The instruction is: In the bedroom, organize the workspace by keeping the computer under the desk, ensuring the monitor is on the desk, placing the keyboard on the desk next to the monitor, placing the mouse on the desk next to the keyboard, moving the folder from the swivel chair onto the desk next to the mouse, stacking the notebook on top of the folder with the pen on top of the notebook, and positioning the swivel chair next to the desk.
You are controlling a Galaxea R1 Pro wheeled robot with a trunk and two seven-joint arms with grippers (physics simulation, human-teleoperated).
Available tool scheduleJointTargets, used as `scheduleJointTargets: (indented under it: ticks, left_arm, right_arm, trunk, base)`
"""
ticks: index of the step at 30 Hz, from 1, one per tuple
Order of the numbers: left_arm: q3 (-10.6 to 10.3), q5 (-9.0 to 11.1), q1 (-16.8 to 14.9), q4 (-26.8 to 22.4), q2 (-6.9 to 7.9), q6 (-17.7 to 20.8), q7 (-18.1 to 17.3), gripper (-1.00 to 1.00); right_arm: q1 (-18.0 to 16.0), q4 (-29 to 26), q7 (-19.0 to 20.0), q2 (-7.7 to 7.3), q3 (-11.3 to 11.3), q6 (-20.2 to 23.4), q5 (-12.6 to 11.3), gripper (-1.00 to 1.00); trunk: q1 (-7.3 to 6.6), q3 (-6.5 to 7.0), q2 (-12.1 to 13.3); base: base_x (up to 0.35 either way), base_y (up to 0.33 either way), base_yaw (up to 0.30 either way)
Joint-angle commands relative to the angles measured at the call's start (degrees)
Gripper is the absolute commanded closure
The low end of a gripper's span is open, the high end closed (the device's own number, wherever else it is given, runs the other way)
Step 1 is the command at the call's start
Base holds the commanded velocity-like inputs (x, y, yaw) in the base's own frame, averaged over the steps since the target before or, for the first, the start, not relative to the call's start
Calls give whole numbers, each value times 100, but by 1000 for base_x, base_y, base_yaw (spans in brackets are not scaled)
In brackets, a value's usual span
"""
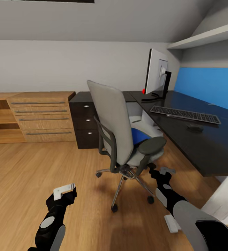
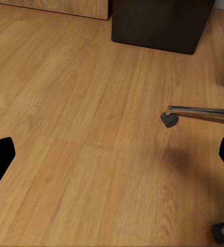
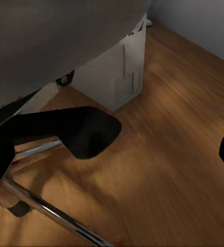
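Nearest the camera, the left gripper [image 1: 66,192] hangs low over the wood floor [image 1: 40,167] with its jaws spread and nothing between them; the right gripper [image 1: 160,173] reaches toward the swivel chair [image 1: 119,129], jaws also apart and empty, just beside the near armrest [image 1: 152,144]. The folder [image 1: 139,135] lies on the chair seat, mostly hidden behind that armrest and the backrest. Beyond, on the desk [image 1: 204,143], the mouse [image 1: 195,127] sits near the keyboard [image 1: 185,114], with the monitor [image 1: 156,75] further back. In the right wrist view the computer [image 3: 117,72] stands under the desk. The risk is likely the armrest: a reach for the folder could bump it, rolling or spinning the chair away.
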Motion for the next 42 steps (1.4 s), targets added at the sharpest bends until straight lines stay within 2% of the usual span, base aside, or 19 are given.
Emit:
scheduleJointTargets:
  ticks: [1,10,42]
  left_arm:
    - [-8,53,-3,-7,1,15,48,-100]
    - [-8,49,-3,-7,1,15,48,-100]
    - [-9,62,-3,-7,-6,15,48,-100]
  right_arm:
    - [-3,4,-7,-1,20,-21,-35,-100]
    - [-3,4,-1,7,36,-23,-26,-100]
    - [-3,10,-14,16,46,-29,-43,-100]
  trunk:
    - [2,-5,-2]
    - [2,-5,-2]
    - [2,-5,-2]
  base:
    - [239,-2,0]
    - [63,-1,65]
    - [-22,35,269]
